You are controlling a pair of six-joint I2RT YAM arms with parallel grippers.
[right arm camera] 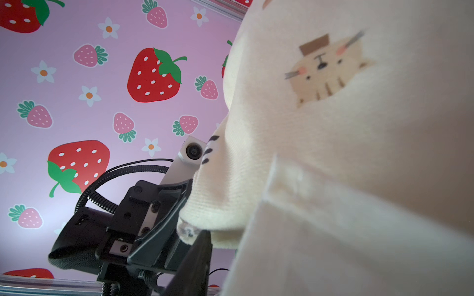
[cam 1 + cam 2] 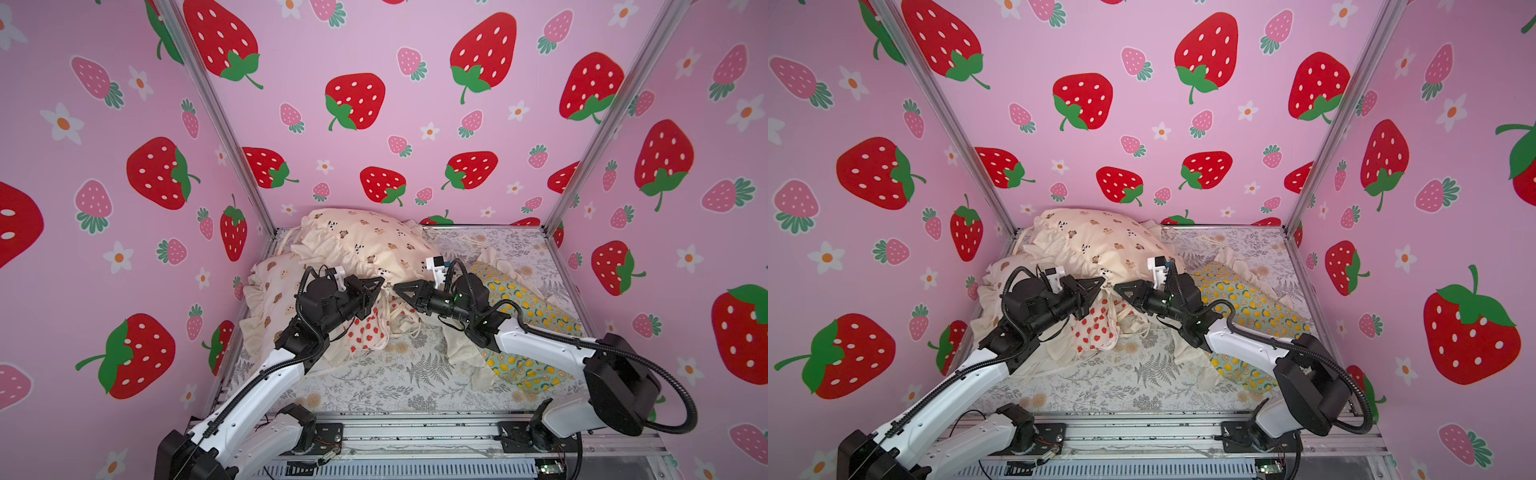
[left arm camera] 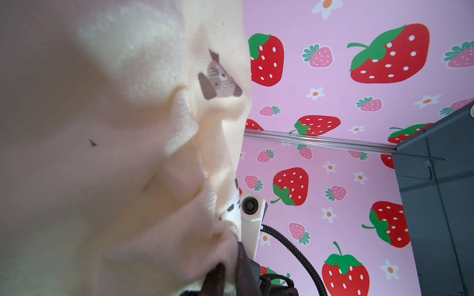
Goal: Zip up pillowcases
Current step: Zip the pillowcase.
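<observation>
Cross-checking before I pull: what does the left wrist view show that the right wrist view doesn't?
Left wrist only: the right arm's wrist camera, a grey-brown animal print, a dark grey panel. Right wrist only: the left gripper at the fabric's edge, a tan cat-face print. Both: the cream pillowcase up close and the pink strawberry wall. No zipper is clear in either.

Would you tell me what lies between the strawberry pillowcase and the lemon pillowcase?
In both top views: bare fern-print sheet and loose cream ties, with the right end effector over them.
</observation>
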